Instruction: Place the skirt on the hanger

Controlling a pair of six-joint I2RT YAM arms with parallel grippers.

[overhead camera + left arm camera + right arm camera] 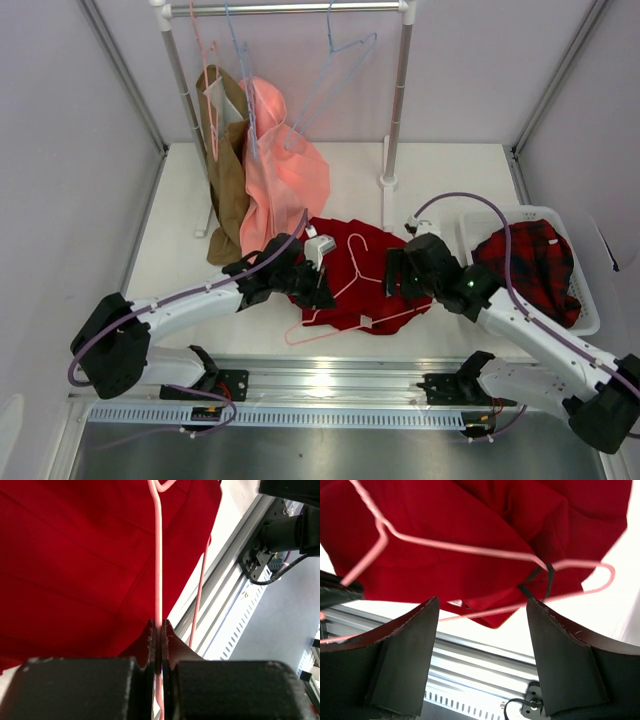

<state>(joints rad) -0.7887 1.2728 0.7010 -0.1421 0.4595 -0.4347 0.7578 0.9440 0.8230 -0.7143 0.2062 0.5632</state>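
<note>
With the hanger (158,555) pinched in the shut left gripper (159,627) atop the skirt (378,250) on the table (450,180), and the right gripper (482,607) spread open over its near edge, wire might be caught instead of cloth.

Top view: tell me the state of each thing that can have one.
skirt: lying rumpled on the table, under the hanger
hanger: lying on the skirt, pinched by left hand
left hand: shut on the hanger
right hand: open over the skirt, holding nothing
basket: holds plaid cloth
salmon garment: hanging from the rail
brown garment: hanging from the rail
</note>
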